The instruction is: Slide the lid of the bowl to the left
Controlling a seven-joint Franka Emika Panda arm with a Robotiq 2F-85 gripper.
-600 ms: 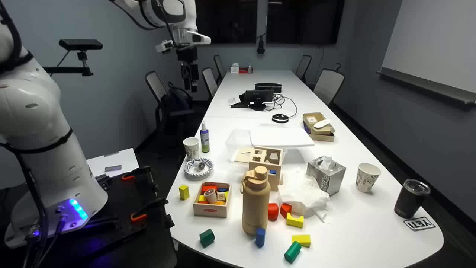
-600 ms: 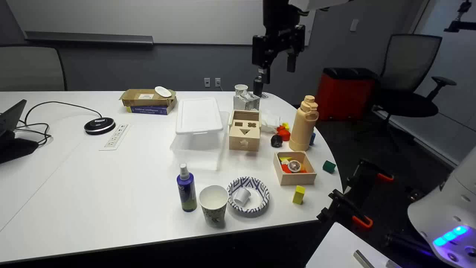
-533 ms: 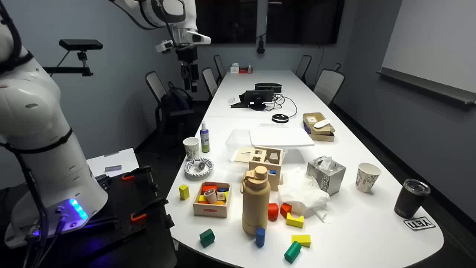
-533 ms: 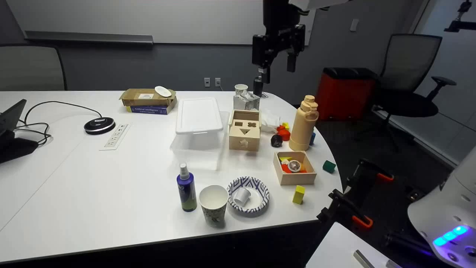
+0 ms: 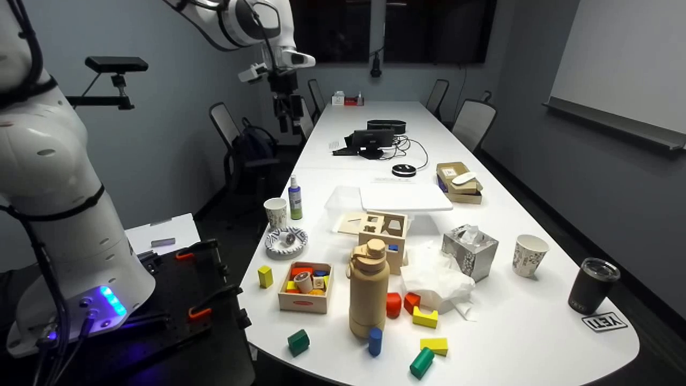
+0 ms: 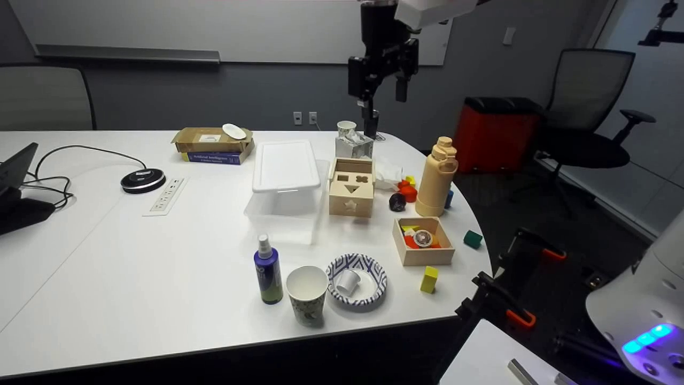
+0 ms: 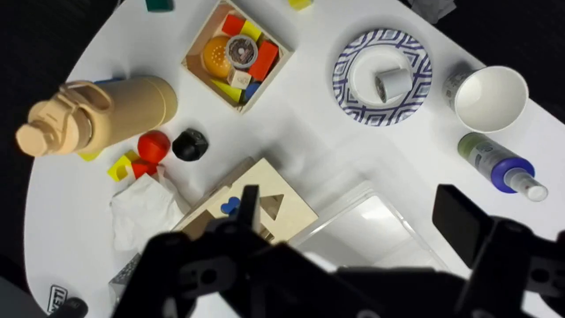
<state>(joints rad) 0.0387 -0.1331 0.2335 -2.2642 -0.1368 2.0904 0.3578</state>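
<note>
One white rectangular plastic lid (image 6: 286, 164) part-covers the clear rectangular plastic bin (image 6: 283, 227); right of it in an exterior view, our black two-finger gripper (image 6: 384, 109) hangs spread, empty. We judge nothing done, whole slide ahead. We read "Artificial Intelligence" on the blue book (image 6: 214, 158), "YETI" on the black-and-white sticker (image 5: 604, 322).

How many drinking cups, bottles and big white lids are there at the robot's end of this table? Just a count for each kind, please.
Paper cups: 2
Tumbler: 1
Tan bottle: 1
Spray bottle: 1
White lid: 1
Total: 6
</note>
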